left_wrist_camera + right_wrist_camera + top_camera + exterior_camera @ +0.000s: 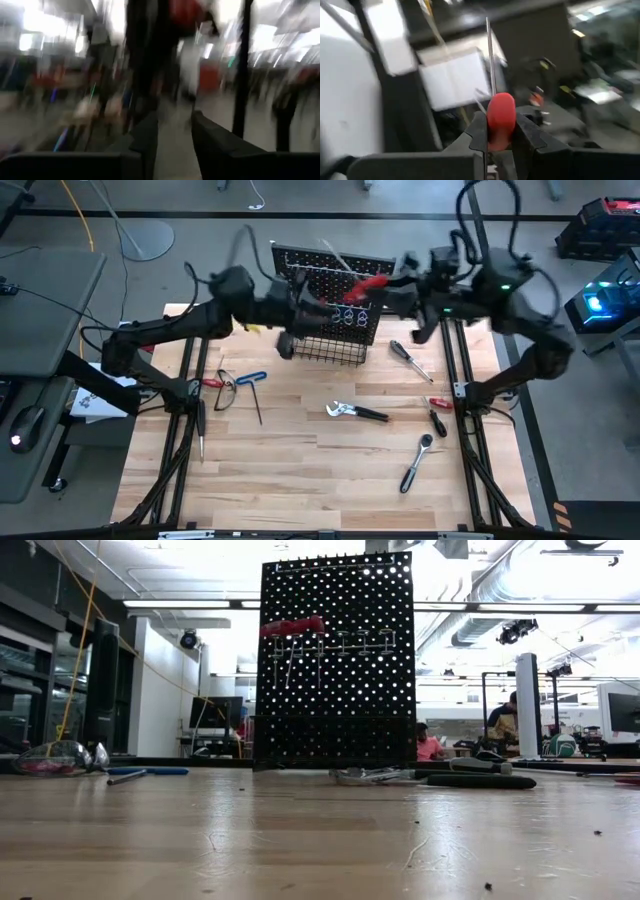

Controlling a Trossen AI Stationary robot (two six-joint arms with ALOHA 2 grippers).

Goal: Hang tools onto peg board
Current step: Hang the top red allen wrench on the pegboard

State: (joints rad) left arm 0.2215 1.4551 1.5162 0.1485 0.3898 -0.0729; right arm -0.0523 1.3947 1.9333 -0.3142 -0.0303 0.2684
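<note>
Right wrist view: the right hand (500, 132) is clamped on the handle of a red-handled screwdriver (500, 117), its thin shaft pointing away from the fingers. From above, that hand (400, 280) is up at the peg board (330, 295), which stands at the far middle of the surface (300, 480) with a wire basket (325, 348) at its foot. The left hand (300, 308) is also at the board; in its own view the fingers (147, 135) stand a little apart with nothing between them.

What worries me is the grip. The fingers pinch only the rounded handle, so I judge the screwdriver could swivel or slip as it meets a hook. If the shaft misses, the tool may drop into the basket or behind the board. The two arms are also crowded close at the board, so a bump between them, or a nudge that tips the board, seems possible.

Counting in the high view: one peg board, one basket. One red-handled tool (292, 626) hangs on the hooks in the low view; I cannot tell whether it is the held one. On the surface lie one blue-handled T-key (250, 380), one adjustable wrench, one ratchet (416, 463), and a black-handled screwdriver (408, 358). A few smaller tools near both side edges are too small to count.
</note>
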